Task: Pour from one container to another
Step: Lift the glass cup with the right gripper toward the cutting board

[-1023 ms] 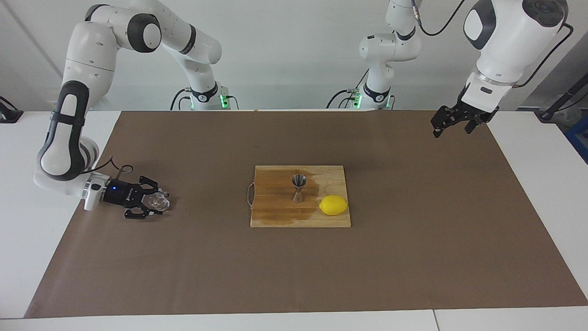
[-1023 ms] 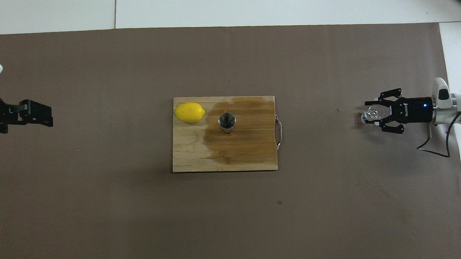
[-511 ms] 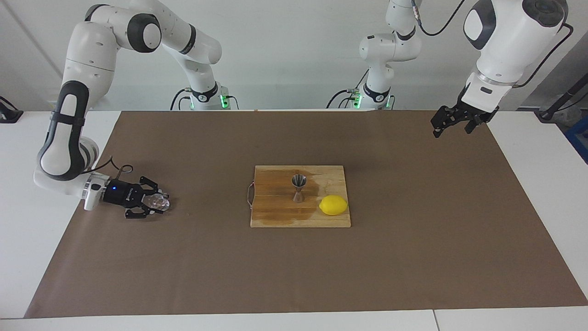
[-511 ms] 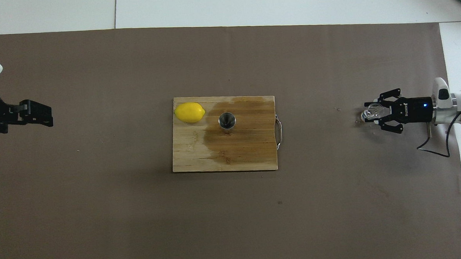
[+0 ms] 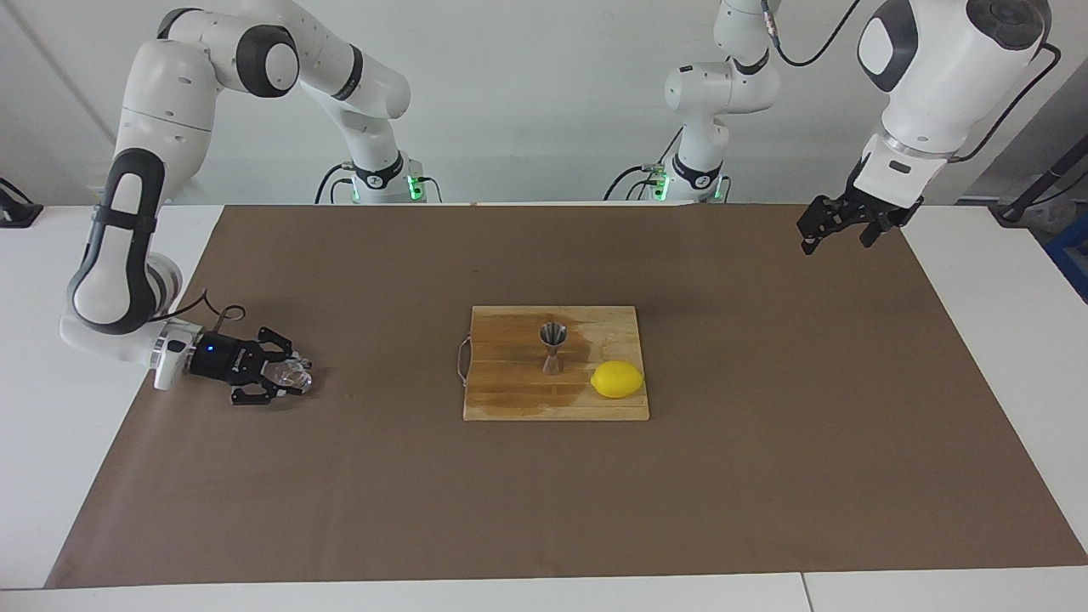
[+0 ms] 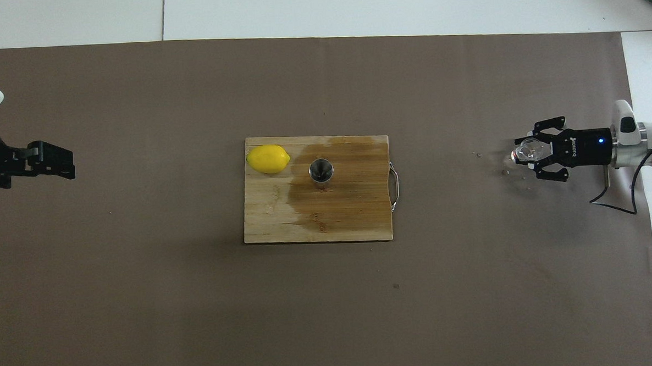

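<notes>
The tiny clear faceted glass cup [image 5: 291, 374] is held sideways-on between the fingers of my right gripper [image 5: 274, 379], low over the brown mat at the right arm's end of the table. In the overhead view the cup [image 6: 526, 151] sits in the right gripper [image 6: 529, 152]. The silver hourglass jigger [image 5: 552, 347] stands upright on the wooden board [image 5: 510, 399], its open top showing in the overhead view [image 6: 321, 170]. My left gripper [image 5: 837, 229] hangs open and empty in the air over the left arm's end of the mat [image 6: 55, 164], and waits.
A yellow lemon [image 5: 617, 379] lies on the board beside the jigger, toward the left arm's end. The board [image 6: 327, 221] has a dark wet patch around the jigger and a metal handle [image 6: 395, 186]. A brown mat [image 5: 765, 476] covers the table.
My right gripper has closed in on the glass cup and shifted slightly away from the robots with it. The left arm, jigger and lemon have not moved.
</notes>
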`<action>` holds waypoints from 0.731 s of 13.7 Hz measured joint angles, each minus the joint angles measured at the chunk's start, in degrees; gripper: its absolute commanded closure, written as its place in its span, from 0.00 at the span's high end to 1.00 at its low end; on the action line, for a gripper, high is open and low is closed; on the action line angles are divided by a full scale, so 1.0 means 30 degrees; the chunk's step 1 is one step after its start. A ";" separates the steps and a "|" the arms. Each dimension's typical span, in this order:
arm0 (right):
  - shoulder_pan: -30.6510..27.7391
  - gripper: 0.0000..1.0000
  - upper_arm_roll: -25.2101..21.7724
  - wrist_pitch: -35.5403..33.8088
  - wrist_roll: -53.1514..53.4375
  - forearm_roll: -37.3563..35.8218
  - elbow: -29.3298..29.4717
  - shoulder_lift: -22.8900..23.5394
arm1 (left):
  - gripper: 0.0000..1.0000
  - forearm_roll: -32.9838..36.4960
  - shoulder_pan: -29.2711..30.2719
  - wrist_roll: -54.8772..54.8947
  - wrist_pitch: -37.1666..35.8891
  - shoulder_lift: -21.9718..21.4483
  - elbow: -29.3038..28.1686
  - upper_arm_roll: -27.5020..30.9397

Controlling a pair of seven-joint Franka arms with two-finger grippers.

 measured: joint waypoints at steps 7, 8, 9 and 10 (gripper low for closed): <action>0.2216 0.27 0.0050 0.1537 0.1490 0.0000 0.0092 -0.1844 | 1.00 0.0000 0.0000 0.0000 0.0000 0.0000 0.0000 0.0000; 0.2765 0.25 0.0067 0.1944 0.2051 0.0001 0.0078 -0.2244 | 1.00 0.0000 0.0000 0.0000 0.0000 0.0000 0.0000 0.0000; 0.3346 0.23 0.0075 0.2341 0.2767 0.0030 0.0047 -0.2621 | 1.00 0.0000 0.0000 0.0000 0.0000 0.0000 0.0000 0.0000; 0.3885 0.23 0.0081 0.2675 0.3609 0.0103 -0.0007 -0.2952 | 1.00 0.0000 0.0000 0.0000 0.0000 -0.0001 0.0000 0.0000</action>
